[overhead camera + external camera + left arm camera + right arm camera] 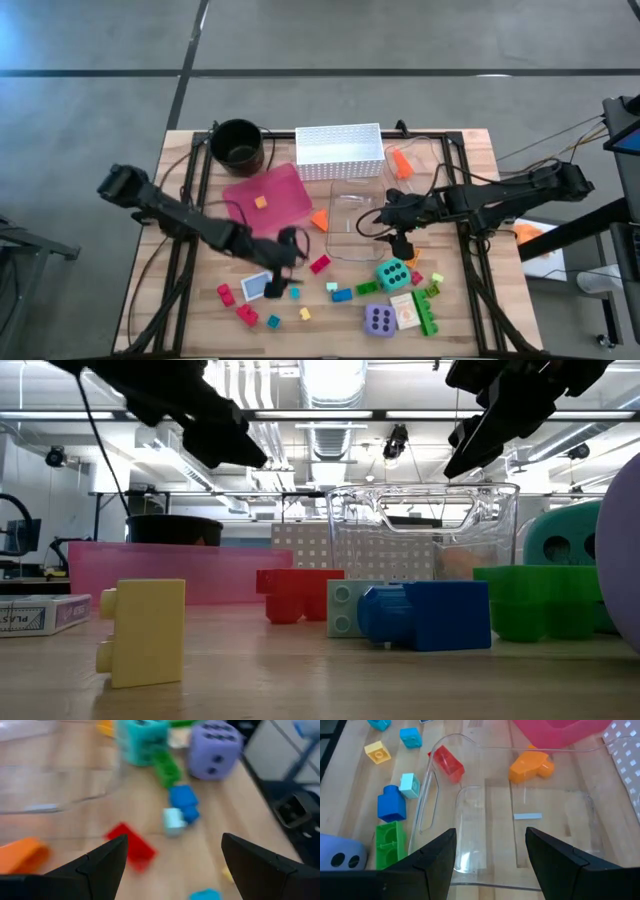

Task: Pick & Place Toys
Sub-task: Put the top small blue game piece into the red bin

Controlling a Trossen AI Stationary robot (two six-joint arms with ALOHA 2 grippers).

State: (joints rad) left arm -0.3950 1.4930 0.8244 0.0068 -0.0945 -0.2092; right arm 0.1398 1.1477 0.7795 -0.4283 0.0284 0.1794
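Centre of the high view: a clear plastic bin [352,222] sits on the table [470,160], holding no toys as far as can be seen.
Left gripper [291,248]: left of centre, moving over loose bricks; fingers spread wide, nothing between them; in its wrist view a red brick [131,847] lies just ahead.
Right gripper [401,243]: right of centre, at the clear bin's right edge; fingers [427,865] parted and empty, looking down into the bin.
Placed so far: one small yellow piece [260,202] rests on the pink tray [285,190]; the white perforated basket [340,150] shows nothing inside from above, as far as can be told.
Left to move: nearly everything, by my reading.
Lower centre and lower right of the high view: teal die [391,273], purple die [379,319], green bricks [428,315], blue brick [341,294], small card [404,310].
Lower left: red bricks [246,315] and a flat card [254,286].
Beside the bin: orange pieces [320,219], one more near the basket [400,163].
Progress: early; barely one toy is put away, and the left gripper is moving in for a grasp.
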